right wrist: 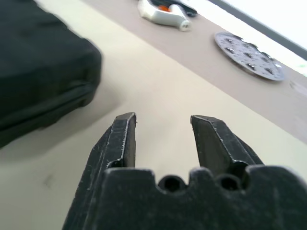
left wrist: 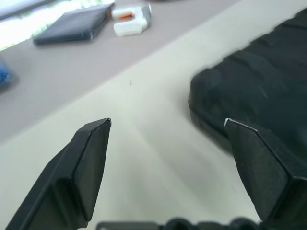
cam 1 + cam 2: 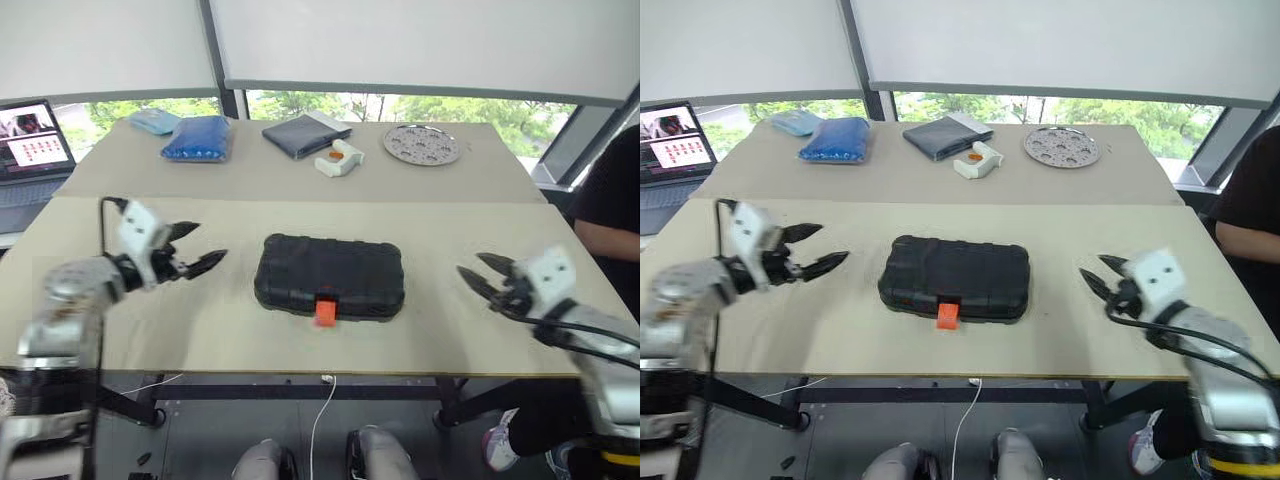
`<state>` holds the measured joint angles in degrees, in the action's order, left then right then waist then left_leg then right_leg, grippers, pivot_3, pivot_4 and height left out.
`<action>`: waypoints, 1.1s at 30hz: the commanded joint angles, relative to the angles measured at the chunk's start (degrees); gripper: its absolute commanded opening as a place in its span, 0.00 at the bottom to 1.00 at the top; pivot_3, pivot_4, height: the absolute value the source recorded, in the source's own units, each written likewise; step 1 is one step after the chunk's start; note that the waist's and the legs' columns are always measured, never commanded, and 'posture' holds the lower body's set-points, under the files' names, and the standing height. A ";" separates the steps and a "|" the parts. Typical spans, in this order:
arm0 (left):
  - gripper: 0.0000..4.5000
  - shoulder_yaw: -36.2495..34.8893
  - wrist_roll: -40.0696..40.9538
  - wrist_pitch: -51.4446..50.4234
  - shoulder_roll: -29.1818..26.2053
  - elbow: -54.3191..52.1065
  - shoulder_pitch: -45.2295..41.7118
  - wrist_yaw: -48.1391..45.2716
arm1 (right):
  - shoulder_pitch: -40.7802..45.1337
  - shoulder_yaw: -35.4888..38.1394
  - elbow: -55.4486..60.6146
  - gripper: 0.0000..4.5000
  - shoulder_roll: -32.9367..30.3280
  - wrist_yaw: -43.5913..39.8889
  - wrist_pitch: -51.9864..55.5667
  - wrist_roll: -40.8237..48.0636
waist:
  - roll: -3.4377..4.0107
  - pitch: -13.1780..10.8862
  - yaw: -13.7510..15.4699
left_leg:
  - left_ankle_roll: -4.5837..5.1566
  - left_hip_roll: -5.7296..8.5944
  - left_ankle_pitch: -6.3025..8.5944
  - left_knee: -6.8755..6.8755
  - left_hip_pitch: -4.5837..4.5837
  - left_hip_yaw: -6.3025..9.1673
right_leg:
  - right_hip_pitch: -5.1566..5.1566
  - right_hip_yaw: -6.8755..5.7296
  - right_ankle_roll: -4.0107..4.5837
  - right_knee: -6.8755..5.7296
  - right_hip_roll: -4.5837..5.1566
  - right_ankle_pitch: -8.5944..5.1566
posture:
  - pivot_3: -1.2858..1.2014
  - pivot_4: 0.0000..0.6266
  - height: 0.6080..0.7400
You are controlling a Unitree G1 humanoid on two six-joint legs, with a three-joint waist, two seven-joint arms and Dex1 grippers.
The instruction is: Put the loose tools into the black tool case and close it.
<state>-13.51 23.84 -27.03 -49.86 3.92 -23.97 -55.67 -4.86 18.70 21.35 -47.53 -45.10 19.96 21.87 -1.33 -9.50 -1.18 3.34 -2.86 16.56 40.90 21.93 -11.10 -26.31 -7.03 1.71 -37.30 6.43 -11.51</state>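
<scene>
- Case [image 3: 330, 275]: black tool case, lid shut, lying flat at the near middle of the desk [image 3: 230, 330]; its orange latch [image 3: 325, 311] is seen on the near edge, hanging down over the front wall.
- Loose tools: none are seen lying on the desk.
- Left pincer [image 3: 200, 250]: held above the desk to the left of the case, apart from it, pointed toward it; its black fingers [image 2: 91, 158] are spread wide, with nothing between them. In the left wrist view the case corner is seen beyond the gap.
- Right pincer [image 3: 483, 280]: held above the desk to the right of the case, well apart from it, pointed toward it; the fingers [image 1: 122, 139] are parted by a narrow gap, and nothing is held.
- Far side of the desk, left to right: a pale blue packet [image 3: 153, 121], a blue bag [image 3: 198, 138], a dark navy pouch [image 3: 305, 134], a small white object with an orange part [image 3: 339, 158], a round metal plate [image 3: 422, 144].
- Laptop [image 3: 30, 145]: open, screen lit, at the far left beside the desk.
- Person: a dark sleeve and arm [image 3: 610, 200] are seen at the right edge.
</scene>
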 commanded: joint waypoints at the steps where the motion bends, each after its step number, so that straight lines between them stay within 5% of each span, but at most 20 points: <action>1: 0.87 6.37 -5.06 4.08 2.88 11.93 -11.25 -0.51 | -3.27 -1.47 7.60 0.38 -2.29 -7.18 3.65 6.33 | 0.01 0.02 1.05 | -0.03 -0.02 0.13 -0.11 -0.25 0.09 | 0.24 -0.04 0.00 0.16 -0.02 0.00 | 0.52 0.24 0.84; 4: 0.75 13.28 -12.41 13.43 9.07 26.90 -22.62 -0.62 | -1.88 -7.00 10.45 0.21 -2.54 -9.12 4.63 6.41 | -0.05 0.05 2.33 | 0.29 0.06 0.23 -0.06 -0.02 0.19 | 0.17 -0.06 -0.10 0.21 -0.01 0.08 | 0.52 0.24 0.84; 7: 0.51 17.76 -18.16 22.77 14.76 41.66 -31.69 -0.69 | 2.50 -12.72 10.53 0.00 -2.01 -8.88 5.01 4.25 | -0.12 0.09 2.42 | 0.24 0.16 0.04 0.12 0.31 0.23 | 0.08 -0.07 -0.09 0.28 -0.08 0.27 | 0.52 0.24 0.84; 13: 0.02 21.73 -25.87 34.77 23.65 62.71 -43.64 4.27 | 10.91 -23.35 5.82 0.00 -0.71 -9.25 2.72 -2.80 | -0.21 0.05 1.15 | 1.10 0.27 -0.02 0.69 1.23 0.20 | -0.46 -0.09 0.06 0.34 -0.22 0.39 | 0.52 0.24 0.84; 18: 0.01 23.41 -29.96 38.66 27.19 68.09 -45.97 3.29 | 16.32 -28.06 -1.47 0.00 2.53 -5.13 0.79 -10.75 | -0.24 0.03 1.12 | 1.13 0.33 0.01 0.69 1.35 0.17 | -0.50 -0.19 -0.13 0.44 -0.21 0.28 | 0.52 0.24 0.84; 26: 0.01 26.04 -31.08 40.52 25.35 66.25 -41.37 -23.12 | 24.22 -25.43 -14.94 0.00 6.69 4.37 -4.94 -19.22 | -0.25 0.01 0.38 | 1.11 0.30 0.02 0.96 1.31 0.12 | -0.54 -0.13 -0.61 0.14 0.03 0.12 | 0.52 0.24 0.84; 33: 0.01 20.36 -23.93 32.53 21.61 57.35 -39.44 -32.68 | 21.35 -21.99 -9.78 0.00 4.71 1.22 -2.18 -16.38 | -0.23 0.01 0.40 | 1.11 0.23 0.00 1.00 1.55 0.11 | -0.82 -0.11 -0.35 0.01 -0.05 0.17 | 0.52 0.24 0.84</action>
<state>9.77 -3.73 7.80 -27.05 65.78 -61.49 -86.99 16.70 -6.21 6.44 -41.73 -42.65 17.27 3.26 -1.55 -9.48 -0.78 4.46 -2.63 16.56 41.89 23.54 -10.99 -27.18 -7.16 1.56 -37.29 6.37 -11.23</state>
